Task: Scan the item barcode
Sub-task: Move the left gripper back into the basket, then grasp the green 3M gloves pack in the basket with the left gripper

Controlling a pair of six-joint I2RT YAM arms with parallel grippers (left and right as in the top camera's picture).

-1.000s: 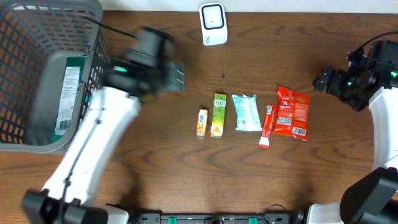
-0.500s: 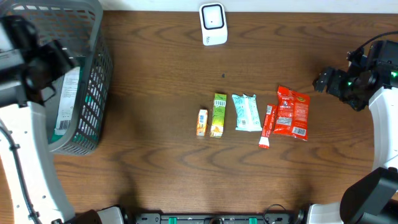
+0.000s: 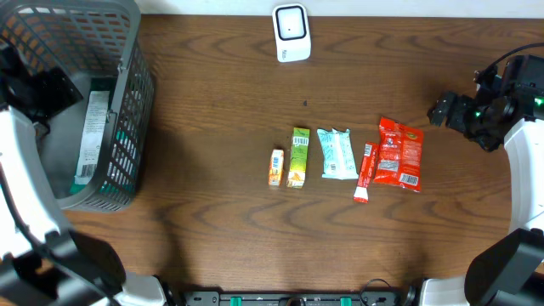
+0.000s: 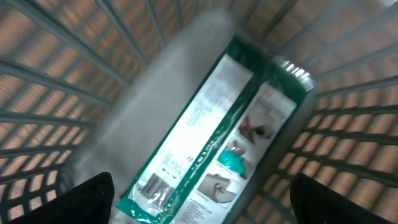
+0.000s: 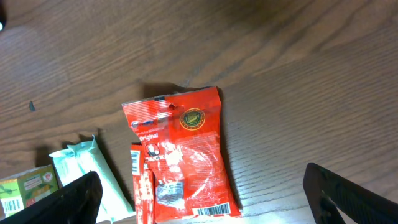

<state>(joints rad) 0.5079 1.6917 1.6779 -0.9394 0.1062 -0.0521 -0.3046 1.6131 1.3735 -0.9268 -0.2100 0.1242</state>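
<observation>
While left gripper (image 4: 214,200) gapes empty over barcoded green-white packet (image 4: 211,130); right gripper (image 5: 211,200) wide, empty, red "Original" pouch (image 5: 180,149) on the table below.

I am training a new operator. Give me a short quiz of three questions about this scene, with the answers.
1. True or false: the green-and-white packet lies inside the grey basket.
2. How many items lie in the row on the table? A three, B five, C seven.
3. Which item of the row is farthest from the basket?
Key: 1 true; 2 B; 3 the red packet.
</observation>
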